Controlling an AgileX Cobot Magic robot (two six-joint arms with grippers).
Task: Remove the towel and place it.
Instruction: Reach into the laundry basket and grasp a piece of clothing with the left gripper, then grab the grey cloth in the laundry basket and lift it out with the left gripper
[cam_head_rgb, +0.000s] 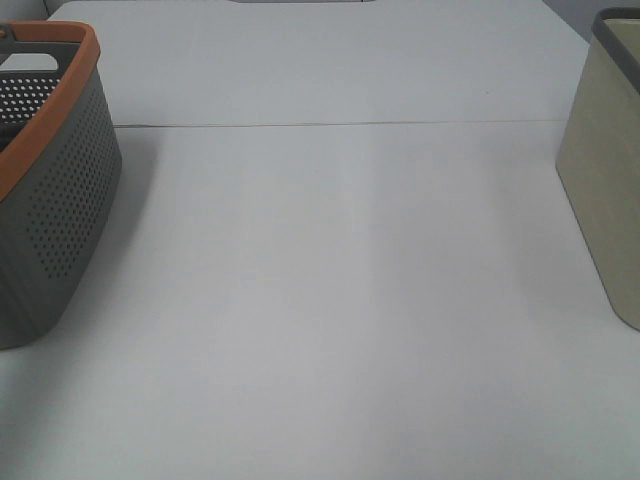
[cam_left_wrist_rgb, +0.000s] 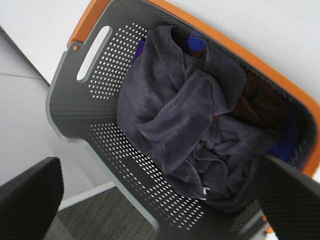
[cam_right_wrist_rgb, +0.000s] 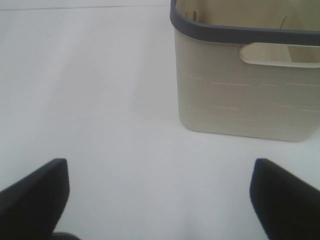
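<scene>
The towel (cam_left_wrist_rgb: 190, 135), dark charcoal and crumpled with a small white tag, lies inside the grey perforated basket (cam_left_wrist_rgb: 95, 115) with the orange rim. That basket also shows at the left edge of the high view (cam_head_rgb: 60, 200), where the towel is hidden. My left gripper (cam_left_wrist_rgb: 165, 200) hovers open above the basket, apart from the towel; its two dark fingers (cam_left_wrist_rgb: 30, 200) show at the frame's corners. My right gripper (cam_right_wrist_rgb: 160, 195) is open and empty over the bare white table, short of the beige basket (cam_right_wrist_rgb: 245, 95). Neither gripper shows in the high view.
The beige basket with a dark grey rim stands at the right edge of the high view (cam_head_rgb: 605, 190). Brown and blue cloths (cam_left_wrist_rgb: 260, 105) lie under the towel in the grey basket. A seam (cam_head_rgb: 330, 126) crosses the white table at the back.
</scene>
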